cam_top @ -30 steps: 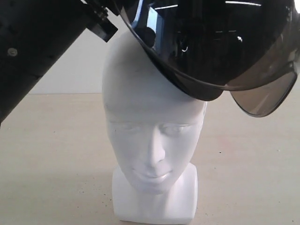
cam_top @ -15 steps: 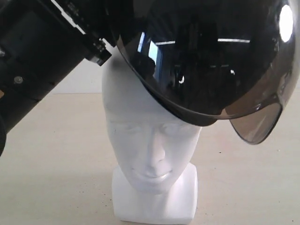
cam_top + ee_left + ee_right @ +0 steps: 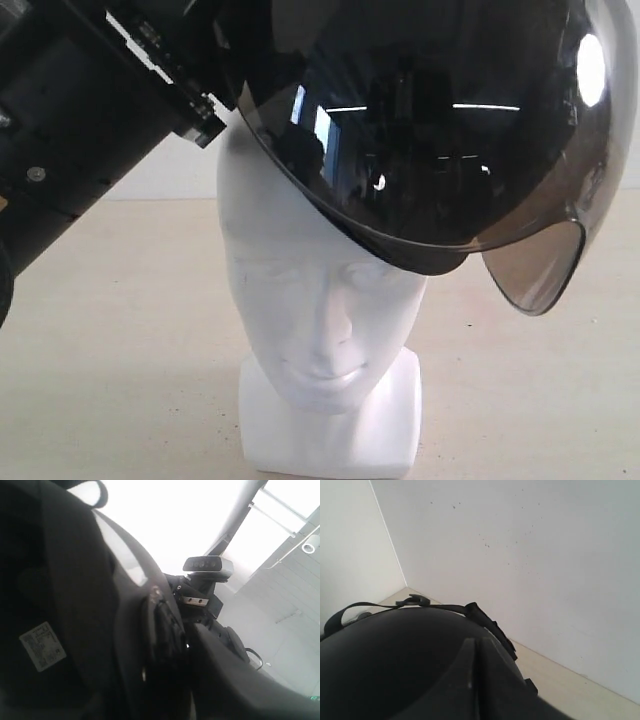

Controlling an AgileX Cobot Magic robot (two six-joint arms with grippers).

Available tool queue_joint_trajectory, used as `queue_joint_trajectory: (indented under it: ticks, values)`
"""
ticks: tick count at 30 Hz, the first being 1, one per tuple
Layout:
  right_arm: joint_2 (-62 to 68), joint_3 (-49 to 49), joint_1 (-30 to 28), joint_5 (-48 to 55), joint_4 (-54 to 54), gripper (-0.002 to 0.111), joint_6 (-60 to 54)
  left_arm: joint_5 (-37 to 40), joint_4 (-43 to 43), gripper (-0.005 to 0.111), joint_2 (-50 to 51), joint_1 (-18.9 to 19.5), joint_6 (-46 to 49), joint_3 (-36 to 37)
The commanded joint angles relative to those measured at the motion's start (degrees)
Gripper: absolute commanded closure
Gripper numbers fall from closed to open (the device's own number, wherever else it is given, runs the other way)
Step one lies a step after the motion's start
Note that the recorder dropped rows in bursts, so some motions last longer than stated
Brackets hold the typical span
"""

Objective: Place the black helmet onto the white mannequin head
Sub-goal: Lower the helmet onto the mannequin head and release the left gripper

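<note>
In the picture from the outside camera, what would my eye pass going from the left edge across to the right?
Black robot arm → white mannequin head → smoky visor tip of the black helmet. The helmet's shell stretches from above the head to the right edge, so it gets no single place.

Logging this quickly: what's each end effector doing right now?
Left end effector: at the black helmet's edge; jaws hidden, cannot tell.
Right end effector: looks shut, by the helmet shell.
</note>
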Motion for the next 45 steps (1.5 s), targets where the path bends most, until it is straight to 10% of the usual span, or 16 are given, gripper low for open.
queue_joint_trajectory:
  ticks: [1, 15, 45]
  values:
    - [0.69, -0.13, 0.38, 0.82, 1.18, 0.109, -0.94, -0.17, -5.00, 0.102, -1.95, 3.57, 5.42, 1.29]
    - [5.88, -0.13, 11.39, -1.26, -1.15, 0.109, -0.50, -0.17, -4.82, 0.102, -8.45, 10.00, 5.42, 9.10]
    - [7.00, -0.13, 18.92, 0.11, -15.84, 0.109, 12.68, -0.17, -12.48, 0.102, -8.75, 10.01, 10.26, 15.94]
